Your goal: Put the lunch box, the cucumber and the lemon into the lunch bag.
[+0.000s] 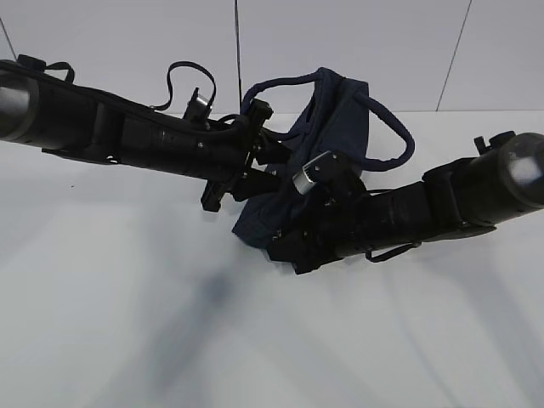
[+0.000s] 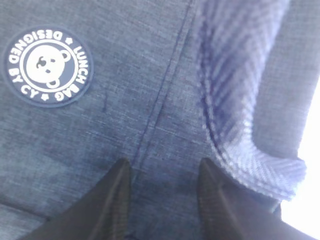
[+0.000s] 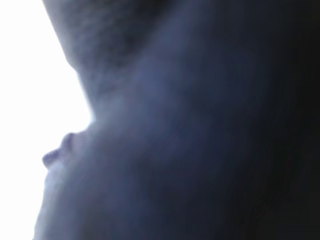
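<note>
Both arms reached inward, wrists meeting near centre. Left gripper (image 2: 162, 200) jaws stood apart. Right gripper was at the bag's lower part, its view blurred.

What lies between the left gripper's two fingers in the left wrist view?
Only the lunch bag: its navy fabric and a seam fill the gap between the left gripper fingers, in the left wrist view.

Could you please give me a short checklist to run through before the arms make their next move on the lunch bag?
1. Lunch bag within reach of both arms: ok, both are pressed against it.
2. Left tool clear of the strap: ok, its fingers straddle a seam, the handle lies beside them.
3. Right tool's grip: cannot tell, its view shows only blurred navy fabric.
4. Bag mouth open: cannot tell, the arms hide it.
5. Lunch box, cucumber and lemon located: not ok, none is visible.
6. Table around the bag free: ok.
</note>
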